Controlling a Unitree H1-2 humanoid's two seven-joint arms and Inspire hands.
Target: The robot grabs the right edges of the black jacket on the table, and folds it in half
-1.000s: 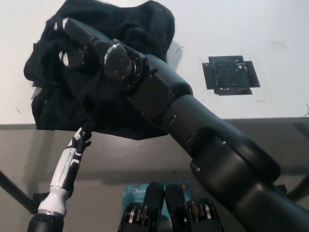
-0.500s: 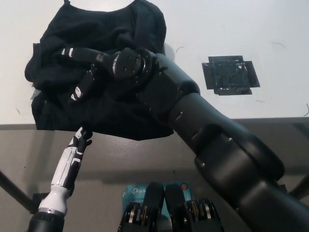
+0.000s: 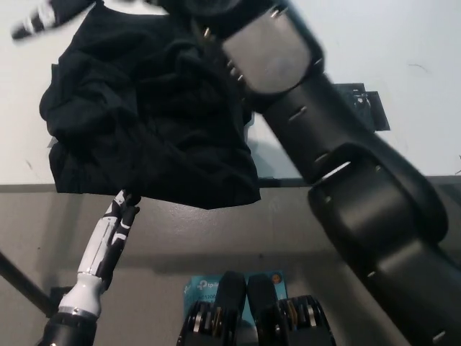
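At the lower left, our white left hand (image 3: 122,205) waits at the near edge of the table (image 3: 29,108), just under the hem of the black jacket (image 3: 151,122). It points up toward the cloth, and its fingers are open; it does not visibly grip anything. We judge that it rests there so that it stays out of the way of the fold.

The black jacket lies in a bunched heap on the left half of the white table, and its lower hem hangs a little over the near edge. The cloth looks doubled over itself, so we think the fold is mostly laid down, though not neatly.

Our black right hand (image 3: 45,16) is at the top left corner, beyond the jacket's far left side, blurred and partly out of view. It is open. The right arm (image 3: 317,137) crosses over the jacket, but it carries no cloth.

To the right, a patch of black tape (image 3: 371,108) shows on the table behind the arm.
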